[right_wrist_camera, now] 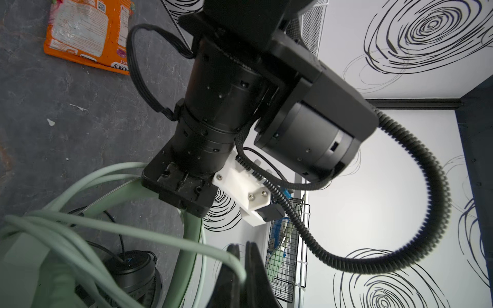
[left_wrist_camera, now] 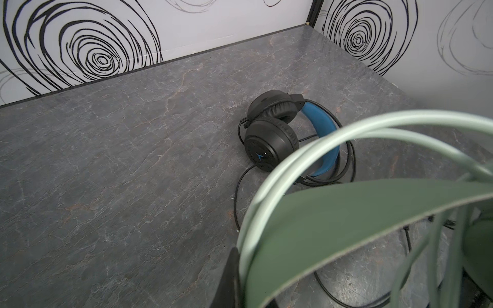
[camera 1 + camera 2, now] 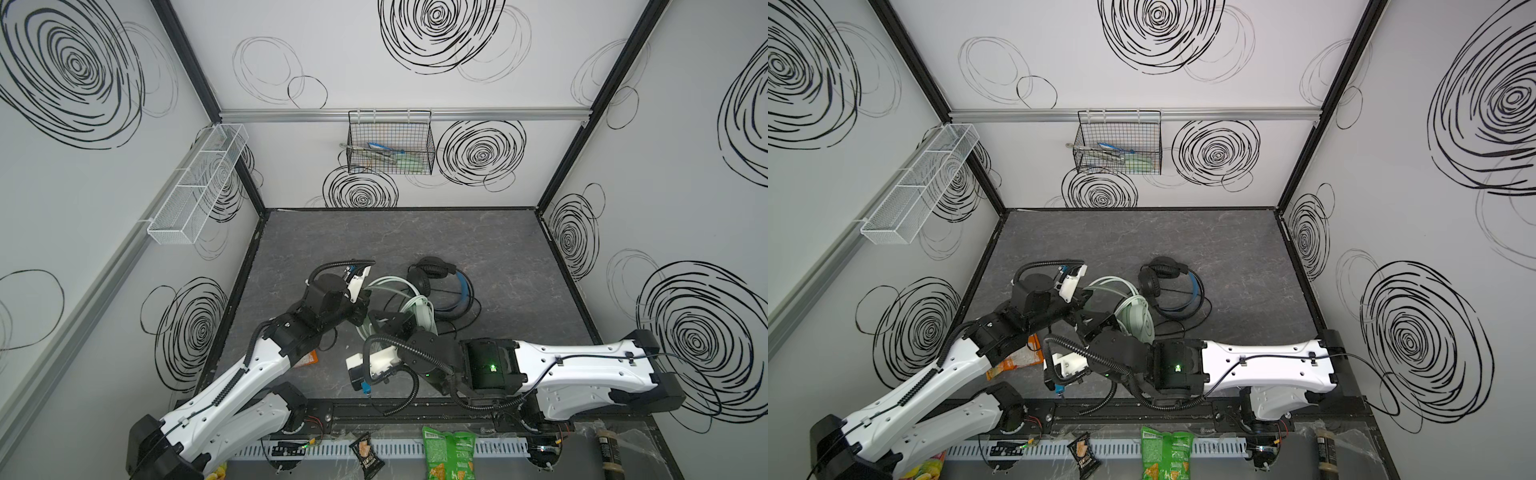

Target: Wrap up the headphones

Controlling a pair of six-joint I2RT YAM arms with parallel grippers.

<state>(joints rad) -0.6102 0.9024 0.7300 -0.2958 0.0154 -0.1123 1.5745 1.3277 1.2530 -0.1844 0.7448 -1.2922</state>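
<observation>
Two wired headsets sit just beside each other near the middle of the grey tabletop [image 3: 415,237]. The mint-green headset [image 3: 420,312] has a round, pale ear cup, a thin arched headband, and a pale cable [image 3: 386,286] looped over it in several turns. The black headset [image 3: 432,270] has padded cups, a blue-lined headband, and a black cable [image 2: 236,197] trailing around it.

Only the left wrist view shows a small blue emblem on a black cup; the mint band fills its near corner, blurred. Only the right wrist view shows the left gripper [image 1: 186,205] with its fingers closed on the mint headband, which emerges on both sides of it. Both top views hide that grip under the wrist. The same wrist view shows the right gripper [image 1: 241,245] with its fingers almost touching, pinching the pale cable between their tips.

The black headset lies on its side, cups toward the back wall and band bowing rightward, so its long axis slants from far-left to near-right. The mint band arches from the left gripper across to its cup, running roughly left to right.
</observation>
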